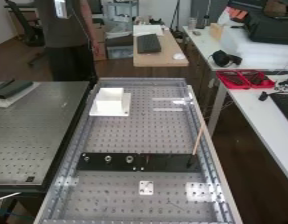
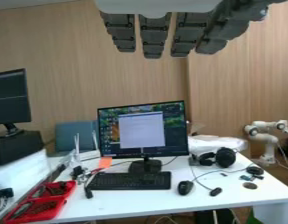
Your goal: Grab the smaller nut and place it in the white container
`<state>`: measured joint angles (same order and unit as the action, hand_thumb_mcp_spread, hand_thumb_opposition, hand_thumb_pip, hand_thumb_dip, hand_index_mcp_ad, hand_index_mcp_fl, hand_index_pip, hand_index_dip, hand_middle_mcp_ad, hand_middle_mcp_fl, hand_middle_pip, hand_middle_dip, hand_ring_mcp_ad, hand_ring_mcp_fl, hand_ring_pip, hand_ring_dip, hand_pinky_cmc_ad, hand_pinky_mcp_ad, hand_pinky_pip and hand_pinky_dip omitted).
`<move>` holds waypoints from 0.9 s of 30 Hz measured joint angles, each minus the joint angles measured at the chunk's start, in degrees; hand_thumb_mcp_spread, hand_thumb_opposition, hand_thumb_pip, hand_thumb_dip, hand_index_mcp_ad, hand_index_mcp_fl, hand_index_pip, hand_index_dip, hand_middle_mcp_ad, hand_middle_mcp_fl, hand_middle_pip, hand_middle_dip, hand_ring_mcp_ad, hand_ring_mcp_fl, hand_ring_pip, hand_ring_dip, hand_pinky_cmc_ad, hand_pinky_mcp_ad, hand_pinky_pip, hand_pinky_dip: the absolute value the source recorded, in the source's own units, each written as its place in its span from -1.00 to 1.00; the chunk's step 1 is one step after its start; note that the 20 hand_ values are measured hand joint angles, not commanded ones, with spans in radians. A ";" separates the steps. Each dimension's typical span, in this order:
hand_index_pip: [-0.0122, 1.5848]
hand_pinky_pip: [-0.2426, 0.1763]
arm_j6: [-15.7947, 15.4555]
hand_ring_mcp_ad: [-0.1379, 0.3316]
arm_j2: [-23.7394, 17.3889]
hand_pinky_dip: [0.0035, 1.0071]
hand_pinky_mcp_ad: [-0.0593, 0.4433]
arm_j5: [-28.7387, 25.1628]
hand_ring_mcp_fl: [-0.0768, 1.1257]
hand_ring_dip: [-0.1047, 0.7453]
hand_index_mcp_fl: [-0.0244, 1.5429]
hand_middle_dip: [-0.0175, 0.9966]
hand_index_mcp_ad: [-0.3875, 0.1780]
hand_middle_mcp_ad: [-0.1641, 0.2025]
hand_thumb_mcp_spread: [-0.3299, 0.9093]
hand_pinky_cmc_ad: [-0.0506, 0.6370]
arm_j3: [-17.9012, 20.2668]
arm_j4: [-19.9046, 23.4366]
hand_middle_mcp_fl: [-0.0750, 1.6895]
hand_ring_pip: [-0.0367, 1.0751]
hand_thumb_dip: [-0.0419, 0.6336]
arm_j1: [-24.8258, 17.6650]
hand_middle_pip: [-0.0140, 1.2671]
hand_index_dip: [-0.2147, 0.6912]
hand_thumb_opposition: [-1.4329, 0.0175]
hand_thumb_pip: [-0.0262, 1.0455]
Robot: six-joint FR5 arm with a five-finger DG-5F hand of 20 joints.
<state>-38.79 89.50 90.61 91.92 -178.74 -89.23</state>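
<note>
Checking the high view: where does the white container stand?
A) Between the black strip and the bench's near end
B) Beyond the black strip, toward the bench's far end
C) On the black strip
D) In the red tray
B: the white container stands near the far end of the bench, past the black strip.

free gap btwn white container [image 1: 111,105], blk strip [image 1: 169,161], tilted stick [image 1: 198,139] out of way nr strip
</note>
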 joint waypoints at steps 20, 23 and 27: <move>-0.90 -0.20 0.43 0.13 0.00 -0.01 0.54 0.02 -0.87 -0.50 -0.94 -0.43 0.00 -0.18 -0.02 0.30 0.52 0.27 -0.89 -0.78 -0.63 -0.23 -0.79 -0.19 0.04 -0.23; -0.90 -0.20 0.70 0.17 -0.05 0.03 0.56 -0.27 -0.87 -0.49 -0.94 -0.40 0.00 -0.17 -0.02 0.35 0.82 0.42 -0.89 -0.78 -0.63 -0.38 -0.79 -0.15 0.02 -0.22; -0.90 -0.20 0.71 0.17 -0.08 0.03 0.62 -1.02 -0.87 -0.47 -0.94 -0.39 0.00 -0.17 -0.02 0.40 1.37 0.52 -0.89 -0.77 -0.63 -0.83 -0.78 -0.15 0.02 -0.21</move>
<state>-38.08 89.42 89.60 93.29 -178.22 -90.06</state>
